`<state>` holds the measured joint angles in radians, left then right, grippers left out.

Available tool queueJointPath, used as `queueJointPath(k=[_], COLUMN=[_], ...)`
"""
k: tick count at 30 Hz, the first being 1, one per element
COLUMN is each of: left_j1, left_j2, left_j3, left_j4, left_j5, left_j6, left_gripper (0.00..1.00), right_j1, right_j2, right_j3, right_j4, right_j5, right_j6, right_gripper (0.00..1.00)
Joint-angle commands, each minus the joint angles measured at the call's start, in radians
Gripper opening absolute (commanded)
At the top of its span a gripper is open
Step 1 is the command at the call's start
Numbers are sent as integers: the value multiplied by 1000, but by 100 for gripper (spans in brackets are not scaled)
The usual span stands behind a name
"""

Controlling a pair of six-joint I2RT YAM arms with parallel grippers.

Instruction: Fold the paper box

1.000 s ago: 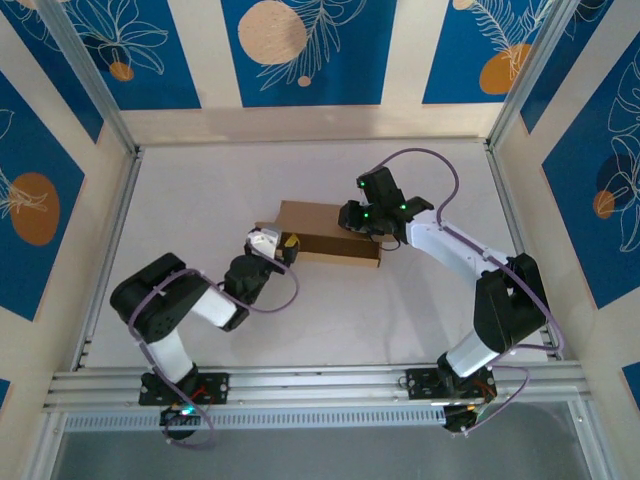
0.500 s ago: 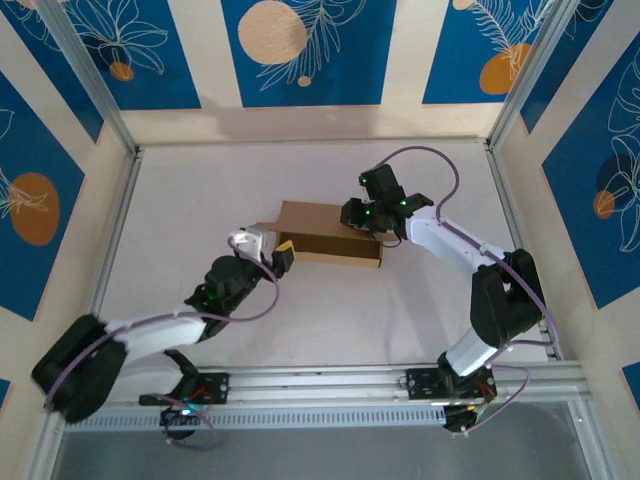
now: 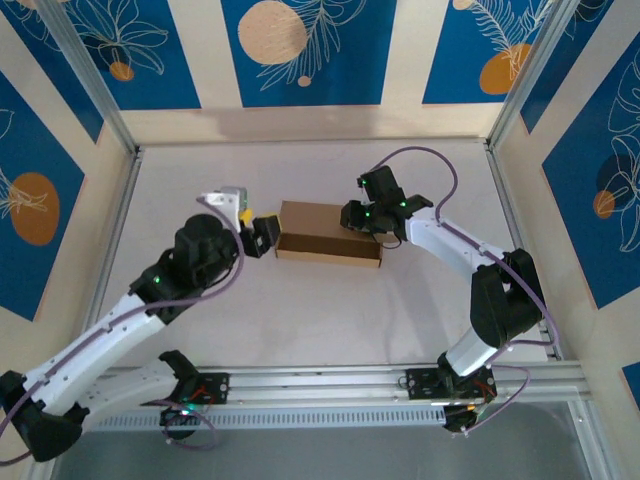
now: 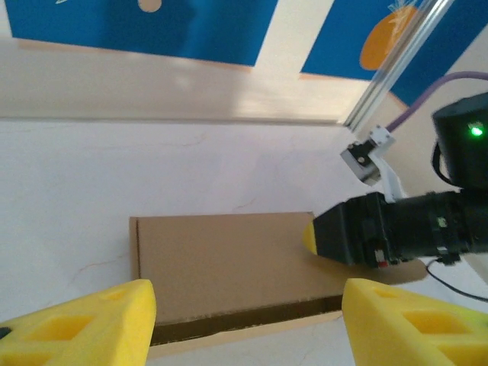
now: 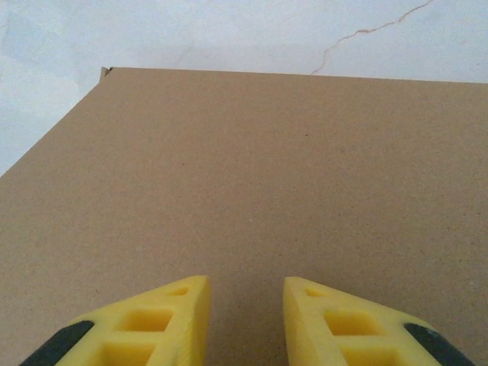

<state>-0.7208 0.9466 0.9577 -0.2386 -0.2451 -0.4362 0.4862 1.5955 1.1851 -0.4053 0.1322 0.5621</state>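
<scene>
- Cardboard forms the paper box [image 3: 328, 233], which is seen partly open with its lid raised; it is laid near the middle of the tabletop [image 3: 330, 320], a little toward the far edge, with its long sides running left to right.
- The left gripper [image 3: 254, 228] is held just beside the box's left end; contact with the cardboard cannot be made out.
- Its yellow fingers [image 4: 99, 320] are spread wide with nothing gripped, and the lid is framed between them in the left wrist view.
- The right gripper [image 3: 362, 217] is placed over the far right corner of the lid.
- Its fingers [image 5: 152, 320] are parted by a narrow gap with nothing pinched, and plain brown lid is seen beyond them.
- One yellow fingertip of the right gripper is seen at the lid's right end in the left wrist view; whether it is pressed down cannot be told.
- A dark slit is shown under the lid's edge on the side facing the left wrist camera.
</scene>
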Motion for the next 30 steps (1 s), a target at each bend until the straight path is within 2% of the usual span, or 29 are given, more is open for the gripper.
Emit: queueJointPath(k=[1,3,6,9,12,17,23,26,30], left_j1=[72,129,227,270,272,272,273,273,273], left_j2=[109,174,274,392,515,720,833,845,844], left_j3=[99,142,182,220,273,361,362,342,315], left_j4=[-180,-178,-152,-136,-177,-271,-262,-253,-236], left_j5=[-5,52,193,296,320,281,331,312,300], left_j6=[11,-20,-78,-78,-36,31,46,45,47], left_gripper=[66,66,66,64,64,64,66,66,65], right_j1=[16,21,24,25,22,10,-10,-33,-92], right_j2=[-9,-11,-17,-25,-42,-67,-88,-106,-142], right_j3=[-36,-58,-94,-116,-123,-122,-82,-59,-51], right_j4=[-9,-4,12,28,36,37,-15,-60,-127], right_j5=[3,6,16,12,12,-18,-24,2,53], right_j6=[-32,-37,-40,-44,-53,-62,-89,-106,-102], right_gripper=[32,31,31,31,33,33,34,41,56])
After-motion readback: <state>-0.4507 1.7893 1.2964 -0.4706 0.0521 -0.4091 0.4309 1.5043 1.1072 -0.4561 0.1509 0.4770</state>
